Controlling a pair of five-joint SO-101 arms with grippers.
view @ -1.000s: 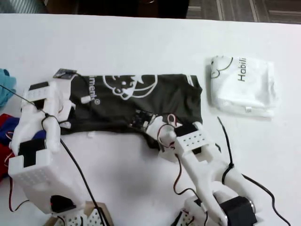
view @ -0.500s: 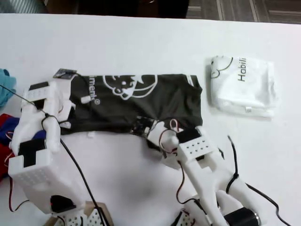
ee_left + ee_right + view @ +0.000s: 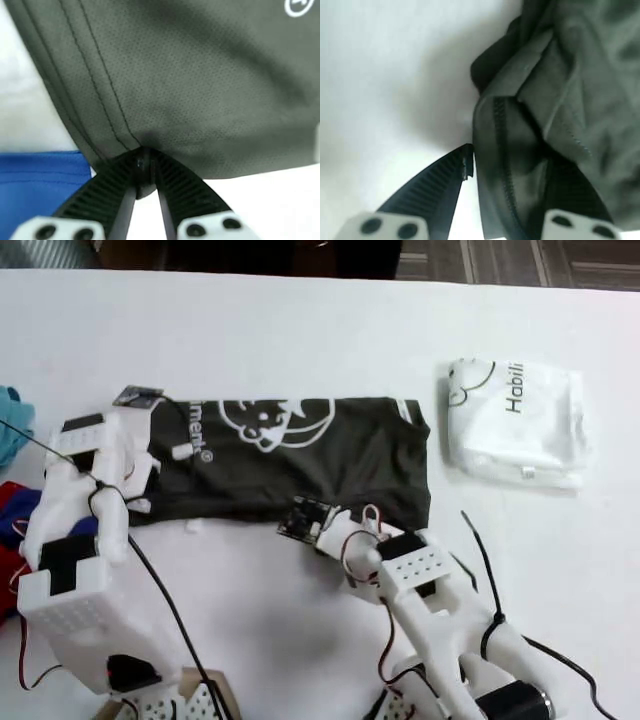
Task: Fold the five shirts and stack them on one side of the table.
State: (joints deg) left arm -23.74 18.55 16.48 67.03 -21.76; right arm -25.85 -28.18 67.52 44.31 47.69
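A black shirt with a white print lies spread across the middle of the table. At the shirt's left end, my left gripper is shut on the stitched hem. My right gripper is at the near edge of the black shirt. Its fingers stand open around a thick bunched fold with a seam between them. A folded white shirt rests at the right side of the table.
A teal cloth, a blue shirt and a red one lie piled at the table's left edge beside the left arm. Bare white table stretches beyond the black shirt and along the front middle.
My right gripper has drawn back toward the near table edge. The left arm has stayed still.
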